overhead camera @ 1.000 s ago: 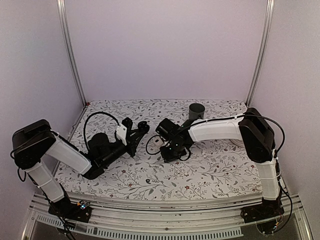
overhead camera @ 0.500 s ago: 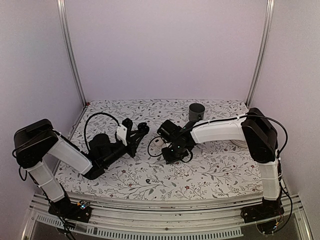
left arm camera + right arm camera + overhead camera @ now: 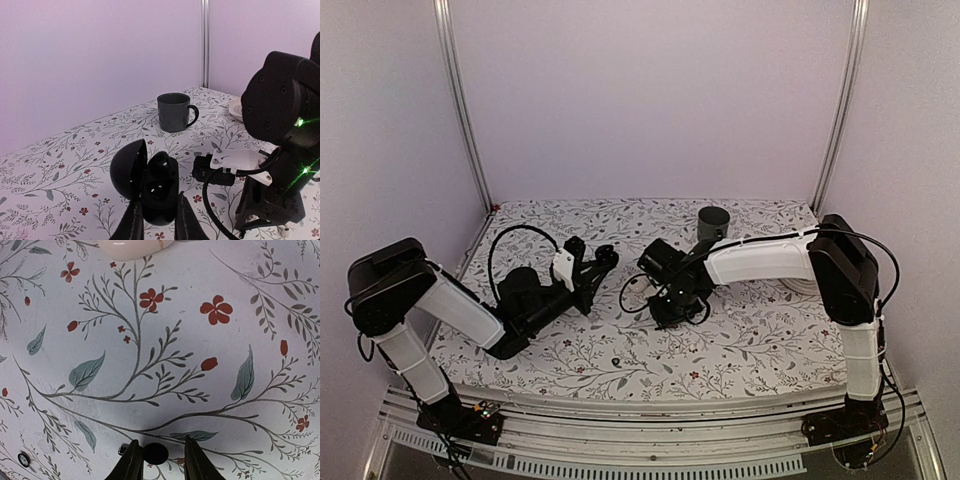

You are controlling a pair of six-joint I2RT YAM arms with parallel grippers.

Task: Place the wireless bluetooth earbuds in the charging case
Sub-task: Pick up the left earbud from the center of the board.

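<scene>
The charging case (image 3: pixel 161 180) is black and glossy, with its lid swung open to the left and two hollow seats showing. My left gripper (image 3: pixel 159 202) is shut on its lower body and holds it above the cloth. In the top view the charging case (image 3: pixel 607 253) is left of centre. My right gripper (image 3: pixel 160 442) points straight down at the table, open, with one tiny black earbud (image 3: pixel 156 453) between its fingers. The earbud is against the left finger, with a gap to the right one. No second earbud can be made out for certain.
A grey mug (image 3: pixel 713 222) stands at the back, also seen in the left wrist view as the mug (image 3: pixel 173 111). A white oval object (image 3: pixel 134 246) lies just beyond my right gripper. A white dish (image 3: pixel 235 107) sits far right. A small dark speck (image 3: pixel 616 362) lies near the front.
My right arm has shifted slightly to the right over the table. The left arm still holds the open case in the same place.
</scene>
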